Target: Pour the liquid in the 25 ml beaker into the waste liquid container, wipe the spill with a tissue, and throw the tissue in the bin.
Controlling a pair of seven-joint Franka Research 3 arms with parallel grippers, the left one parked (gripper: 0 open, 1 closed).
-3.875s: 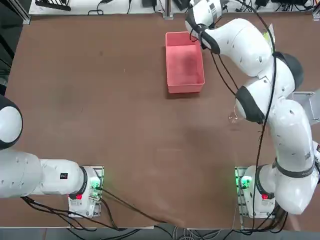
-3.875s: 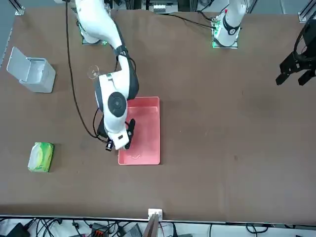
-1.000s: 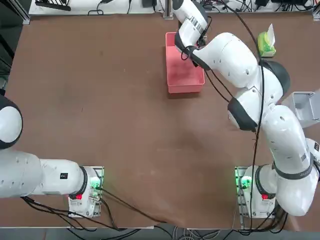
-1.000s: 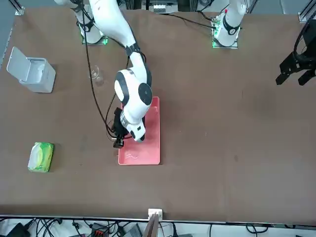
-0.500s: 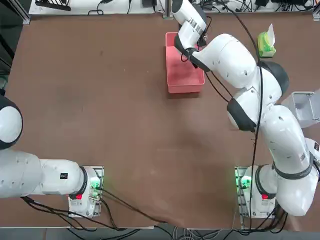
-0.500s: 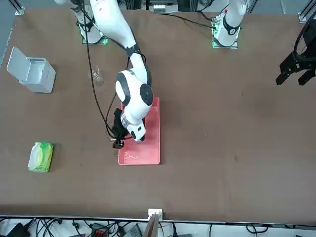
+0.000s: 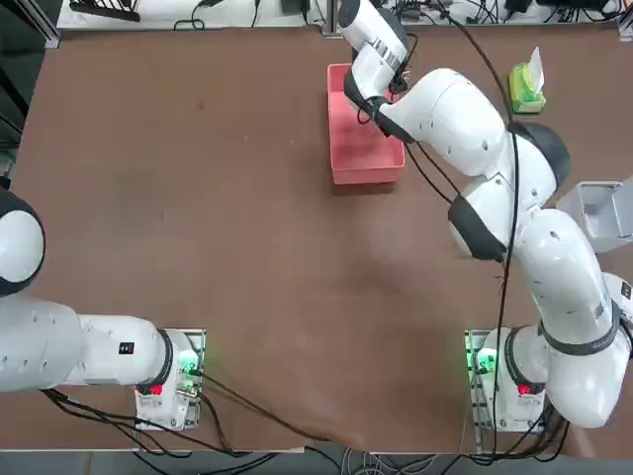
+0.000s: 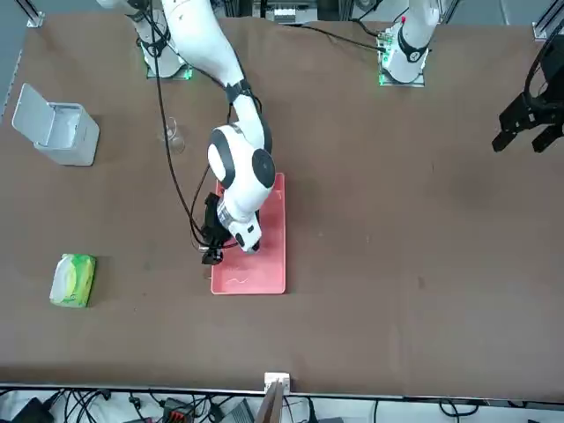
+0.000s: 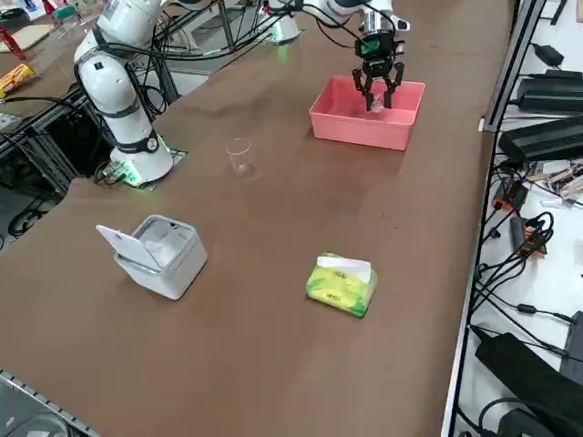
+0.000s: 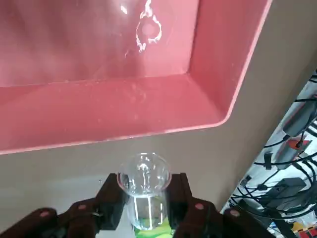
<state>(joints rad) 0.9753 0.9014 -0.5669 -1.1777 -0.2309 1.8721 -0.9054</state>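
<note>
Right wrist view: the right gripper (image 10: pixel 144 208) has its two dark fingers partly closed on the tiny clear glass 25 ml beaker (image 10: pixel 144 184), pinching its sides below the rim and holding it just outside the wall of the shallow pink plastic waste liquid container (image 10: pixel 148 106). The beaker is probably light, rigid, slick and breakable, so that mid-wall grip should stay gentle.

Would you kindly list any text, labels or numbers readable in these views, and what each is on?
None can be read.
Green tissue pack: print on its wrapper too small to read.
25 ml beaker held in the right gripper: no markings legible.
Pink tray, white bin: no text visible.
</note>
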